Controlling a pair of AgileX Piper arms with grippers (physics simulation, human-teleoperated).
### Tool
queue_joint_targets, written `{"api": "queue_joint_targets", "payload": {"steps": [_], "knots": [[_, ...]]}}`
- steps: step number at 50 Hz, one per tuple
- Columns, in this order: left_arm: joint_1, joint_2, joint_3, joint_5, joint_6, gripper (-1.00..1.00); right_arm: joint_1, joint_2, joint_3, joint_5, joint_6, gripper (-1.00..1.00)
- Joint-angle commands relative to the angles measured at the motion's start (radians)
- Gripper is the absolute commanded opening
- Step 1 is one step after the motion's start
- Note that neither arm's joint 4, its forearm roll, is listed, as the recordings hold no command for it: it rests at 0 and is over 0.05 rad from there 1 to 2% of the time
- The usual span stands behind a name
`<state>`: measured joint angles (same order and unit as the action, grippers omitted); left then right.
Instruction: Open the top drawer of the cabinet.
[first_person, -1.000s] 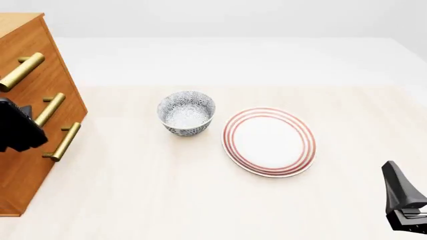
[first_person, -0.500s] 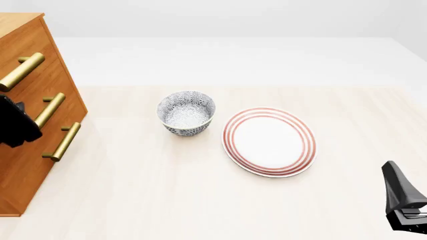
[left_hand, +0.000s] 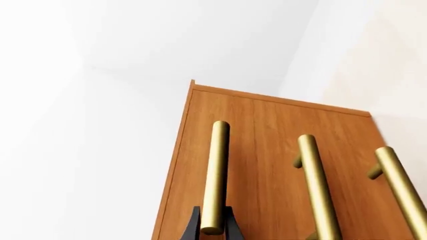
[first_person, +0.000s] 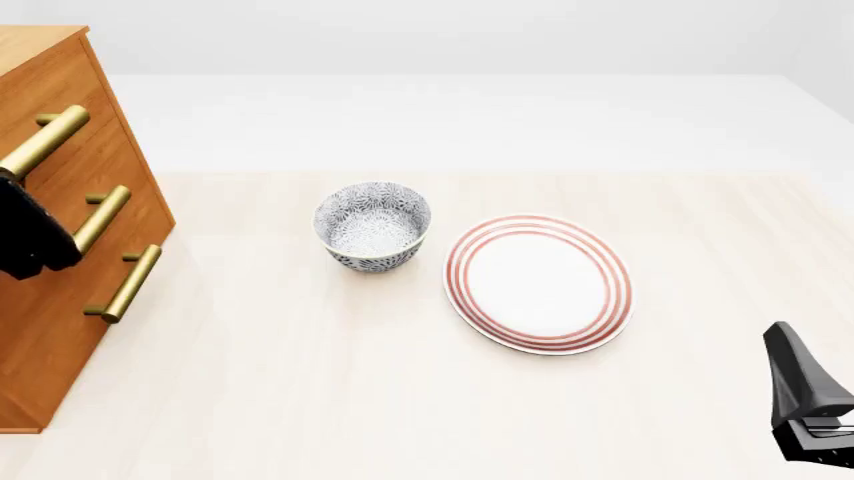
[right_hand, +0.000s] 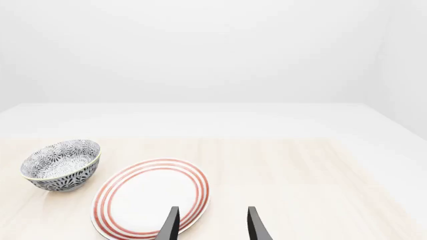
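Note:
The cabinet (first_person: 118, 165) stands at the table's left edge, orange-brown with three brass bar handles. The top drawer (first_person: 91, 100) sits flush with the two drawers below it. My left gripper (first_person: 24, 235) is at the near end of the top drawer's handle (first_person: 47, 140). In the left wrist view the handle (left_hand: 217, 170) runs between the two dark fingers of the left gripper (left_hand: 213, 215), which press against both of its sides. My right gripper (first_person: 803, 392) hangs at the front right, open and holding nothing, far from the cabinet.
A patterned blue-and-white bowl (first_person: 372, 226) and a white plate (first_person: 538, 283) with red rings sit mid-table. Both also show in the right wrist view, the bowl (right_hand: 61, 165) beside the plate (right_hand: 150, 197). The middle handle (first_person: 100, 220) and the bottom handle (first_person: 127, 285) lie just right of my left gripper.
My left gripper has moved up and to the left along the cabinet front, from beside the lower handles to the top handle. The right arm, bowl and plate have not moved.

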<state>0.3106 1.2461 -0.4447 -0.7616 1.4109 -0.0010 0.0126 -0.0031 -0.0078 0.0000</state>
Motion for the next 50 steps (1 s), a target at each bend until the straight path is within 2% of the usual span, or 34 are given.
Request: {"api": "queue_joint_targets", "payload": {"steps": [1, 19, 34, 50], "knots": [[-0.004, 0.010, 0.004, 0.013, 0.032, -1.00, 0.000, 0.000, 0.000, 0.000, 0.000, 1.00], [-0.054, -0.013, 0.051, -0.028, 0.101, -1.00, 0.000, 0.000, 0.000, 0.000, 0.000, 1.00], [-0.105, -0.050, 0.080, -0.025, 0.110, -1.00, 0.000, 0.000, 0.000, 0.000, 0.000, 1.00], [-0.170, -0.021, 0.055, -0.032, 0.119, -1.00, 0.000, 0.000, 0.000, 0.000, 0.000, 1.00]]}}
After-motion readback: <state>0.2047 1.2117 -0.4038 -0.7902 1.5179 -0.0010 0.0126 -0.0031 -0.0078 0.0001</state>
